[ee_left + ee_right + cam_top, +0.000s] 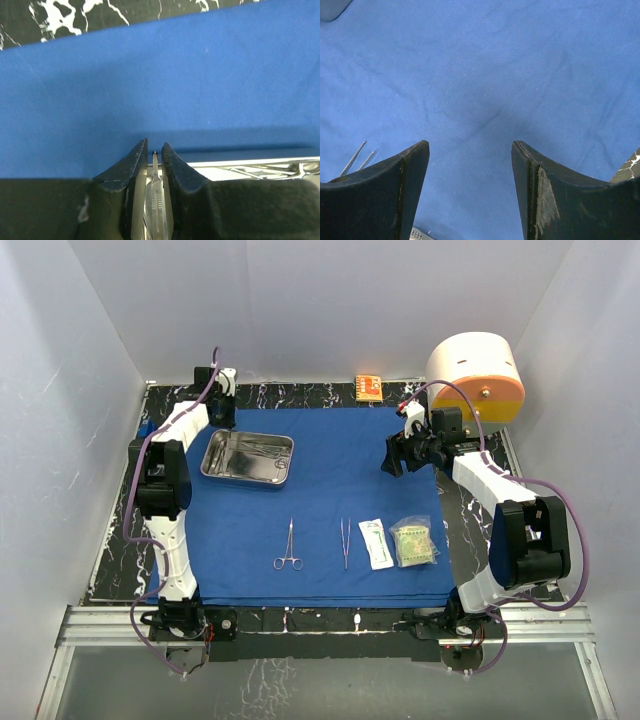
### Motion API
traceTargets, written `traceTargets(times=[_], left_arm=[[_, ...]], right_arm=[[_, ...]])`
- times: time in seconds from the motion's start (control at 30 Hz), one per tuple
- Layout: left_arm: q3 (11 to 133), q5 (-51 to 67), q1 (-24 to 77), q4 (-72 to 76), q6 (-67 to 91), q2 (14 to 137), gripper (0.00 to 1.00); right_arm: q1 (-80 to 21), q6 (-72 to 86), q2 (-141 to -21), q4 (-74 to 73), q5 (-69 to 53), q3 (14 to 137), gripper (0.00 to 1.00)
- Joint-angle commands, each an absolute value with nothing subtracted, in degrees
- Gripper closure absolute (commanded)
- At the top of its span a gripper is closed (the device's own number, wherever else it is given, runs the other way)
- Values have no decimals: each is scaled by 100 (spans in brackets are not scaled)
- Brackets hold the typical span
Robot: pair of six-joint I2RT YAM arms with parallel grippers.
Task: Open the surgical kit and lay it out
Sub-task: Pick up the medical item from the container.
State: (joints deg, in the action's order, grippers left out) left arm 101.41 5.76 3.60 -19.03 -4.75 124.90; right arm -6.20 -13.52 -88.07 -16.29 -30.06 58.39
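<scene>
we see the left gripper [154,148] pressed nearly together on a slim ribbed steel instrument [155,200], whose handle stands up between the two dark fingers; what kind of tool it is we cannot tell. just beside that claw runs the rim of the shiny rectangular steel tray [222,462], which sits on the far left part of the spread royal-blue cloth drape [340,470] with more thin metal pieces [255,448] lying in it. the right gripper [398,455] hangs with its jaws spread wide and nothing between them, above bare cloth on the right side.

laid in a row toward the near edge are the ring-handled steel forceps [288,545], the thin steel tweezers [345,543], a white sealed packet [376,543] and a greenish sealed packet [414,542]. both instruments lie with their long axes running far to near.

the relation we judge the coming move to turn on: the row lies toward the near edge from the left claw, past the tray, and the open cloth left of the forceps is on the left arm's own side, well apart from the right claw. we would carry the held piece there and set it down far-to-near like its neighbours.
</scene>
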Motion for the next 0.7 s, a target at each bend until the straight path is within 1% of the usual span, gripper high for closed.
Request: traceTargets(times=[0.0, 0.13, 0.23, 0.33, 0.67], left_arm=[[9894, 527, 378, -1786, -632, 11955, 81], [10011, 463, 378, -1872, -679, 12084, 75], [10087, 473, 379, -1897, -652, 12181, 74], [10156, 475, 377, -1939, -639, 12261, 76], [10293, 551, 378, -1991, -563, 12388, 87]], right_arm=[[-589, -1415, -8735, -1501, -3020, 5954, 35], [-589, -1415, -8729, -1518, -3024, 5970, 35], [-589, -1421, -8693, -1509, -3010, 5953, 34], [-589, -1424, -8674, -1510, -3007, 5950, 34], [-588, -1432, -8691, -1516, -2997, 5950, 34]])
